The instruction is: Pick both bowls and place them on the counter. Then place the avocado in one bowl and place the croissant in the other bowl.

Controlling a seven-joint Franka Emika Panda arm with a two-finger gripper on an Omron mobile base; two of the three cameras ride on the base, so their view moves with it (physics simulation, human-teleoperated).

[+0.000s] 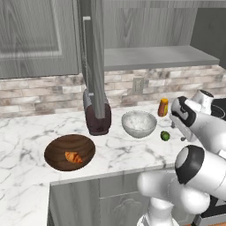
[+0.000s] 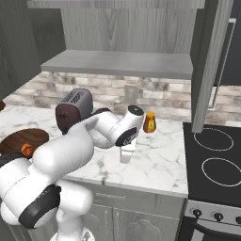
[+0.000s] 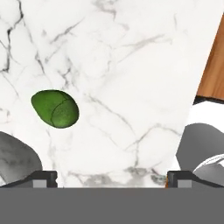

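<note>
On the white marble counter stands the dark brown wooden bowl at the left, with the croissant inside it. Further right sits the pale marbled bowl, which looks empty. The dark green avocado lies on the counter just right of that bowl. My gripper hangs over the counter close to the avocado's right, pointing down. In the hand view the gripper is open and holds nothing. There the avocado lies left of centre, and the marbled bowl's rim shows at the lower left.
A dark toaster stands behind the two bowls. An orange bottle is at the back right by the brick wall. An open cabinet door hangs above the toaster. The black stove adjoins the counter's right end.
</note>
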